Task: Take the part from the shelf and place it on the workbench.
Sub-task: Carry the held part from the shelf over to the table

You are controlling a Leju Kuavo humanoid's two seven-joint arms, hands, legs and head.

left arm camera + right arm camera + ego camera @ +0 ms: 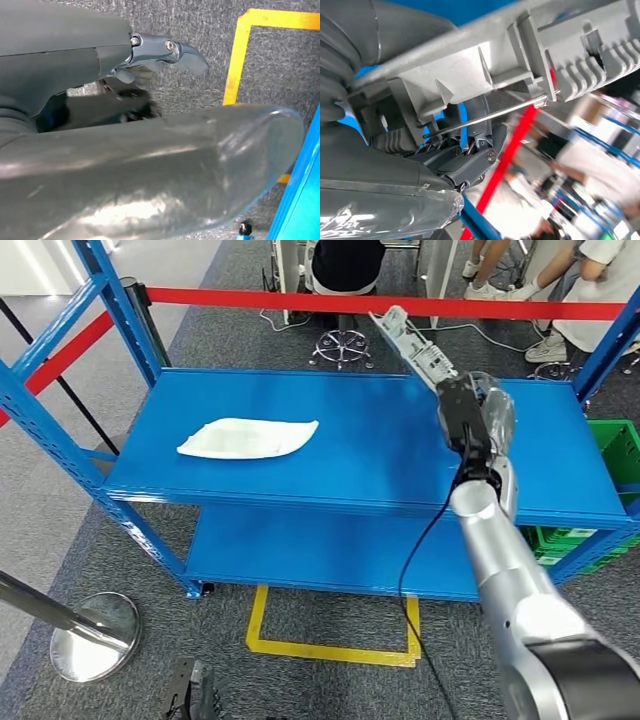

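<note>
One part (413,343), long, pale grey and ribbed, is riding in your right robot hand (474,418), lifted clear above the top deck of the blue shelf (362,440) and pointing off toward 11 o'clock. In the right wrist view the fingers (471,160) are curling under its near end while the moulded ribs of the part (531,55) are running past the camera. You are probably dealing with stiff, light plastic, hard and a little slick; held at one end, the long overhang is likely wanting to droop or twist, so a grip nearer mid-length would be steadier. Your left robot hand (166,50) is hanging low over the grey carpet, holding nothing, its fingers looking loosely spread. At 9 o'clock a white cloth-like piece (247,437) is lying on the shelf. Watch the red barrier bar (377,305) crossing at 12 o'clock, just beyond the part's tip, and the seated people (581,290) sitting behind it.
</note>
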